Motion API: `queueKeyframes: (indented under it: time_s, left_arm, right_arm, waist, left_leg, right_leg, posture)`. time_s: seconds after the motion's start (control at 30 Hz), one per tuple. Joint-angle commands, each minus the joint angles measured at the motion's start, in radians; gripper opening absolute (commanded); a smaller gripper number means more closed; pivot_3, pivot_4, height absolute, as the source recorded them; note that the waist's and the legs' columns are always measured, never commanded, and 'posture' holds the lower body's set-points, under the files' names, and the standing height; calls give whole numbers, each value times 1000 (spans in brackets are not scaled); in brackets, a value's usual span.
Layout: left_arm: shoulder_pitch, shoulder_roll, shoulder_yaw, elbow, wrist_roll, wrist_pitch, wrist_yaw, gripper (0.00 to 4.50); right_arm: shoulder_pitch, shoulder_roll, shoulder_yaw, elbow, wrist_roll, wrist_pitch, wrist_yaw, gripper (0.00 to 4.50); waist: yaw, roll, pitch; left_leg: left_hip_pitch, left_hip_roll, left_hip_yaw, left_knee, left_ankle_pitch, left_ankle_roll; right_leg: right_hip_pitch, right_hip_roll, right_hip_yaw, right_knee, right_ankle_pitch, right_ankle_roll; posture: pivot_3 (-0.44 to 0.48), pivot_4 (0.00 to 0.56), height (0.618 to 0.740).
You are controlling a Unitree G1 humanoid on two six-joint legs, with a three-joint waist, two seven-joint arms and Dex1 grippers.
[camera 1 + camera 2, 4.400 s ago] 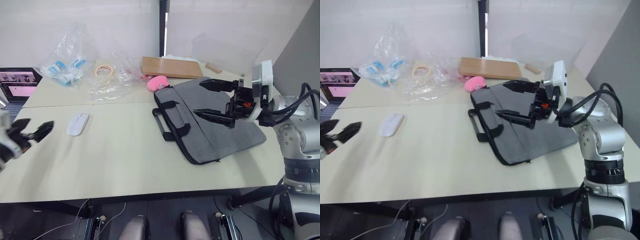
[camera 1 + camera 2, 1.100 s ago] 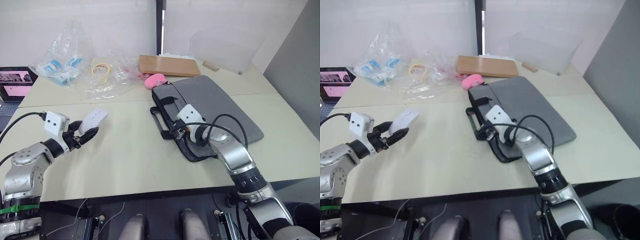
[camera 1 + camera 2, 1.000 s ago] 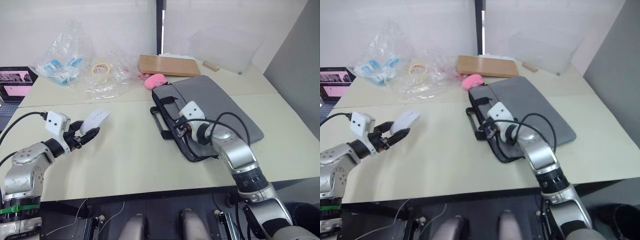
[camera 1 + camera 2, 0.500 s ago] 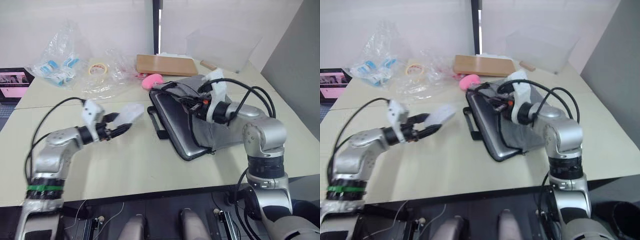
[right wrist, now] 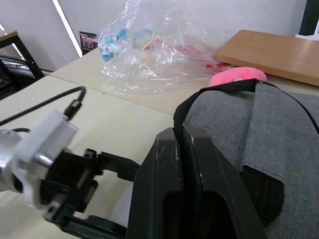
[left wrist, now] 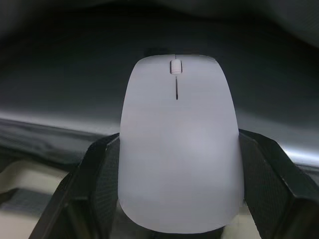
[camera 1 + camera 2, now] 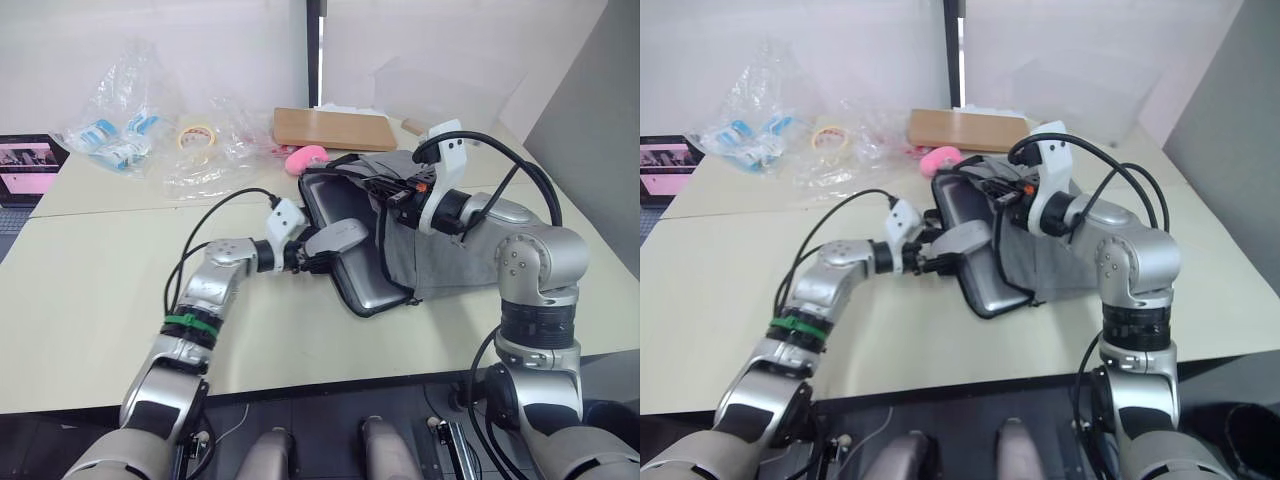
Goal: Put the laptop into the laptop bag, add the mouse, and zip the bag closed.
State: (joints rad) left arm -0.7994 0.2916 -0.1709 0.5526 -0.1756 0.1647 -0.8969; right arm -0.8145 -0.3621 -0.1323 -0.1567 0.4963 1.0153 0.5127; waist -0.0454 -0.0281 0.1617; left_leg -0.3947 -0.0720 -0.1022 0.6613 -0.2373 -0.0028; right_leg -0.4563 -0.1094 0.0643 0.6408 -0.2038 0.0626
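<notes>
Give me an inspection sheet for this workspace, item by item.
Surface: pale table, two tops joined.
Job's things: laptop inside open laptop bag; mouse at its mouth.
Clutter: plastic bags, tape roll, pink object, wooden board, small laptop.
Grippers: left gripper holds mouse; right gripper pinches bag flap's edge, lifting the flap.
Cables: the arms' own black leads.
Surroundings: white wall, clear box.

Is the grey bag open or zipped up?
Open: the right gripper lifts the grey fabric laptop bag's flap, and the silver laptop shows inside.
</notes>
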Motion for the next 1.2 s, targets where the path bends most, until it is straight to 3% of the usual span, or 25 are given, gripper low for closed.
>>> queueKeyframes:
  time_s: [0.03, 0.23, 0.47, 0.83, 0.9, 0.97, 1.2]
  left_arm:
    - [-65, -47, 12, 82, 23, -74, 24, 2826]
    - [-188, -136, 20, 291, 55, -132, 49, 2826]
    - [-249, -178, 43, 443, 70, -177, 58, 2826]
    - [-288, -210, 75, 519, 87, -242, 68, 2826]
    - [-286, -207, 81, 514, 87, -253, 65, 3884]
    - [-282, -203, 88, 508, 84, -255, 62, 4470]
    - [-227, -182, 150, 403, 14, -245, -23, 4470]
  right_arm:
    - [-27, -7, -41, -72, 44, -9, -15, 10]
    - [-25, -18, -44, -65, 54, -14, -33, 10]
    - [-21, -24, -38, -58, 58, -26, -48, 10]
    - [-17, -28, -33, -53, 55, -34, -47, 10]
    - [-16, -28, -34, -52, 55, -34, -47, 0]
    - [-16, -28, -33, -50, 53, -36, -47, 0]
    - [-17, -28, -28, -30, 48, -54, -38, 0]
  waist:
    - [1, 0, 0]
    - [2, 0, 0]
    - [2, 0, 0]
    - [2, 0, 0]
    - [3, 0, 0]
    - [2, 0, 0]
    - [2, 0, 0]
  left_leg:
    - [0, 0, 0, 0, 0, 0]
    - [-2, -1, 1, 1, 0, 0]
    - [-3, -1, 1, 1, 0, 1]
    - [-4, -1, 1, 3, 0, 1]
    - [-4, -1, 1, 3, 0, 1]
    - [-4, -1, 1, 3, 0, 1]
    - [-4, -1, 1, 3, 0, 1]
  right_leg:
    - [0, 0, 0, 0, 0, 0]
    - [0, 0, 0, 0, 0, 1]
    - [0, 0, -1, 1, 1, 1]
    - [0, 0, -1, 1, 1, 2]
    - [0, 0, -1, 1, 1, 2]
    - [0, 0, -1, 1, 1, 2]
    - [0, 0, -1, 1, 1, 2]
  posture:
    - [0, 150, 740]
    - [0, 150, 740]
    - [0, 150, 740]
    - [0, 150, 740]
    - [0, 150, 740]
    - [0, 150, 740]
    - [0, 150, 740]
